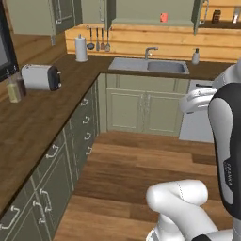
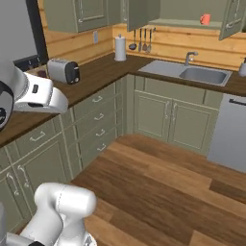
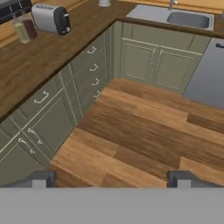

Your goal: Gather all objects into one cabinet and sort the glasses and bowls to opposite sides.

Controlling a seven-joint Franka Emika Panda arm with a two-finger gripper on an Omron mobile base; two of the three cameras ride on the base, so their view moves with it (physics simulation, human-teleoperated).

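Two dark fingertips rise at the bottom of the hand view, set wide apart with nothing between them; the gripper hangs over bare wooden floor, well short of the sink.

Nearer than the sink, on the left run of dark wooden counter: a silver toaster with a black end, and just beside it two small bottles, one pale, one dark. Olive-green low cupboards with small handles stand under the sink.

At the sink: grey basin sunk in the counter, tap behind it, a white soap bottle to its right. Left of the sink a paper-towel roll stands upright, with utensils hanging on the log wall past it.

Above and beyond the sink: open wall cabinet with a pale green shelf. A small red cup sits on that shelf, upright, toward its right end near the open door. The cup is far from the fingertips, high above and well apart.
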